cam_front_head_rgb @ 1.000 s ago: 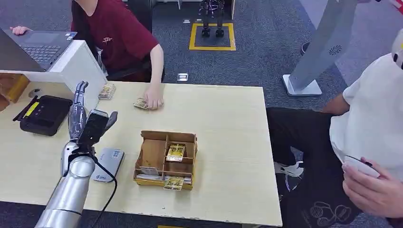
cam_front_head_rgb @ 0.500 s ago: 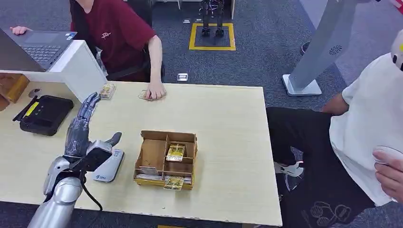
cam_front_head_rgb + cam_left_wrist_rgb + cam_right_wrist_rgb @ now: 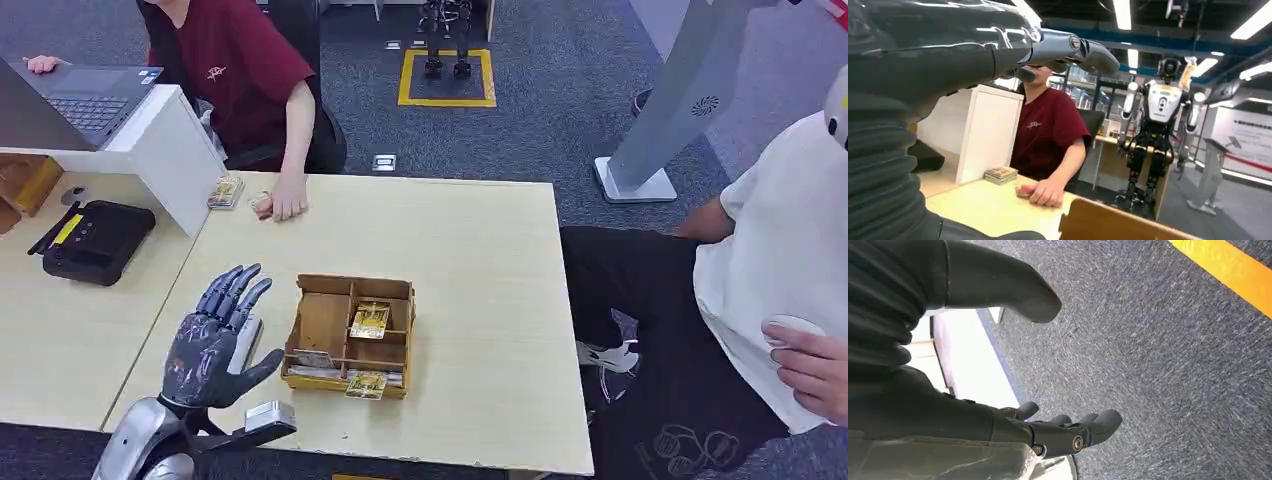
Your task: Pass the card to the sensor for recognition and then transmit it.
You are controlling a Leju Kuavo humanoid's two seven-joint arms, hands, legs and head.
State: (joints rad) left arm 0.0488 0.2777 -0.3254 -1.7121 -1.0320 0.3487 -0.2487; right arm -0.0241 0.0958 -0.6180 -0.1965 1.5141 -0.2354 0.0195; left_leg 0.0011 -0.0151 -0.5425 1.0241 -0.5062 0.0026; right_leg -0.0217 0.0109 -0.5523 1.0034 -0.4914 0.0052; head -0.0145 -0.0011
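The left hand (image 3: 213, 338) is raised above the near left part of the table (image 3: 480, 250), palm turned toward the wooden box (image 3: 349, 335), fingers (image 3: 232, 290) spread wide and pointing away from the robot, thumb stuck out to the side. It holds nothing and touches nothing. The silver forearm comes up from the table's near edge just below it. Under the hand a white edge of the sensor (image 3: 246, 338) peeks out between fingers and thumb, lying flat on the table just left of the box.

From the left wrist, the fingers (image 3: 1083, 50) reach out straight over the tabletop, with nothing between them and the thumb.

The right hand (image 3: 1058, 432) hangs beside the robot above the grey carpet (image 3: 1158, 355), fingers loosely apart and empty.

Cards: one gold card (image 3: 370, 321) lies in a middle compartment of the box, another (image 3: 366, 385) leans at its front edge. A small stack (image 3: 226, 191) sits at the far left of the table beside a white cabinet (image 3: 150, 140), and a person in a dark red shirt (image 3: 225, 70) rests a hand (image 3: 282, 205) on one more card just right of that stack. A black device (image 3: 92, 240) lies on the lower desk to the left. A second person in white (image 3: 780, 250) sits at the right.
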